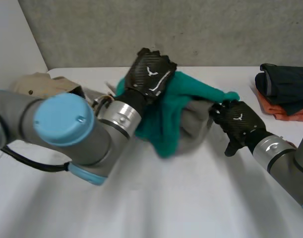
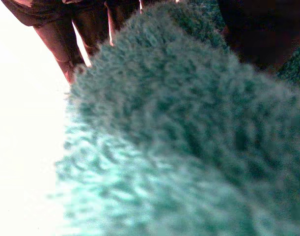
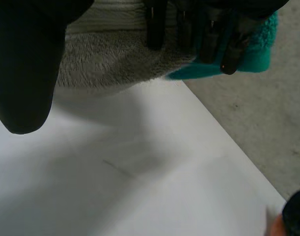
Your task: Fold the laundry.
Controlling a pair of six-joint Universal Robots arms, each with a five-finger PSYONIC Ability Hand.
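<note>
We count hands: 2, left hand [image 1: 151,74] & right hand [image 1: 238,121]. Teal towel [image 1: 166,124] in their fingers [image 3: 231,51]: 1. Grey cloth [image 1: 193,121]: 1. Beige garment [image 1: 39,84]: 1. Folded pcs [image 1: 285,82]: 2. Table [image 1: 191,198]: 1.

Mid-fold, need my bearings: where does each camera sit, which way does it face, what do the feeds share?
Head view: between and behind the arms, looking down at the white table; both arms, the left robot hand and the right robot hand show.
Left wrist view: on the left wrist, looking along the palm into the teal towel; the left robot hand shows.
Right wrist view: on the right wrist, facing the towel's edge and the table; the right robot hand shows.
Shared: all three show the teal towel.
</note>
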